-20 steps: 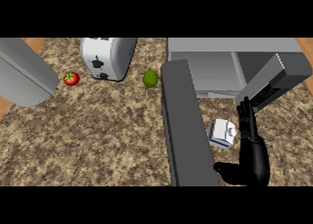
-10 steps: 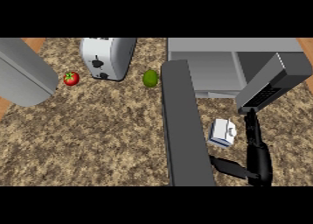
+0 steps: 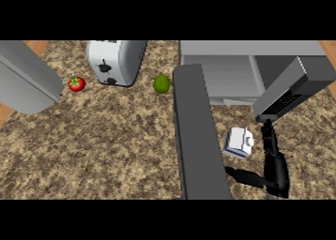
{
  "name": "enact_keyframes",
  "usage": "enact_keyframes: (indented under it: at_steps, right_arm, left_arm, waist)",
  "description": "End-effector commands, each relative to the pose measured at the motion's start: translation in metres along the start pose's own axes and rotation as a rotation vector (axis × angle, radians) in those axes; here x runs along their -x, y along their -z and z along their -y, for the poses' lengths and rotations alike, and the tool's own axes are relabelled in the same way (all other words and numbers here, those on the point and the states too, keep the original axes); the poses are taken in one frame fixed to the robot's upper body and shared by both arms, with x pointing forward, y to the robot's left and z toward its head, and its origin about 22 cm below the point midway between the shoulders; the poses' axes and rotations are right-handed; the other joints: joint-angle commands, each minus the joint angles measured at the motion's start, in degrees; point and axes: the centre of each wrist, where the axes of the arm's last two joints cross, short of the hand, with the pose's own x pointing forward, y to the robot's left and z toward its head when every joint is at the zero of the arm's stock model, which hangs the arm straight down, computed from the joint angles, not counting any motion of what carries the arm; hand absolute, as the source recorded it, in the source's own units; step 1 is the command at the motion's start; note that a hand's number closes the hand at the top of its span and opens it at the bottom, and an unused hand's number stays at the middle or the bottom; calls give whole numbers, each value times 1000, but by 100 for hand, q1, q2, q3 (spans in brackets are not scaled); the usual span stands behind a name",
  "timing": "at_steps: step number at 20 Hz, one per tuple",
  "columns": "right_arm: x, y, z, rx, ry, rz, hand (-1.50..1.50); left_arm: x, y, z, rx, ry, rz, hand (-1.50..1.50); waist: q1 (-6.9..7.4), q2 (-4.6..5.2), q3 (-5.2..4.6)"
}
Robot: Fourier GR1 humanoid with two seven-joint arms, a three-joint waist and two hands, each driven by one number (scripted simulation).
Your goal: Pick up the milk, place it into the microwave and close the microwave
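My right hand (image 3: 276,174) is low on the right side of the view, dark and thin. Its fingers (image 3: 269,136) point straight up toward the microwave (image 3: 230,77). They are stretched out and a bit spread, and they pinch nothing. My thumb (image 3: 243,176) sticks out to the left.

The milk (image 3: 239,142) is a small white and blue carton. It lies on the speckled surface (image 3: 108,145), just to the left of my long fingers and above my thumb. It sits in the gap between them. I cannot tell if my fingers touch it or are only very close.

To the left of the milk is a long grey bar (image 3: 198,140) that runs from top to bottom. The milk is between this bar and my fingers.

The microwave is at the top right, above the milk. Its door (image 3: 293,89) is swung open and is the long grey bar. The tips of my fingers come up close under the lower end of the microwave's keypad panel.

Far off on the left are a toaster (image 3: 114,61), a red tomato (image 3: 76,84) and a green fruit (image 3: 162,84). A big grey rounded thing (image 3: 22,77) lies at the left edge.
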Motion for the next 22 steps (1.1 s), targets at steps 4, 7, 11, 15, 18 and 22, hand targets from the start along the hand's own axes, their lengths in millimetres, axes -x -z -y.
enact_keyframes:
  at_steps: [4,7,11,15,18,22]
  right_arm:
    - [34,9,1,19,-38,-22,-150]
    - [48,6,-7,8,-52,-1,-150]
    - [57,14,-1,-6,-39,-7,-150]
    - [65,17,-8,-22,-41,8,150]
    - [69,14,1,-52,34,44,150]
    - [65,21,-7,-72,-108,161,150]
  left_arm:
    - [2,-18,-15,-21,0,12,-150]
    - [-4,-27,-18,6,-3,-1,-150]
    - [11,-5,-12,11,-18,1,-150]
    - [-2,0,-1,4,-1,-5,-150]
    - [-3,7,-22,2,-10,-2,-150]
    - [-8,-9,-22,1,-15,-2,-150]
  waist:
    - [32,1,-1]
    - [53,2,1]
    - [15,10,1]
    - [22,12,3]
    - [24,19,5]
    - [31,4,1]
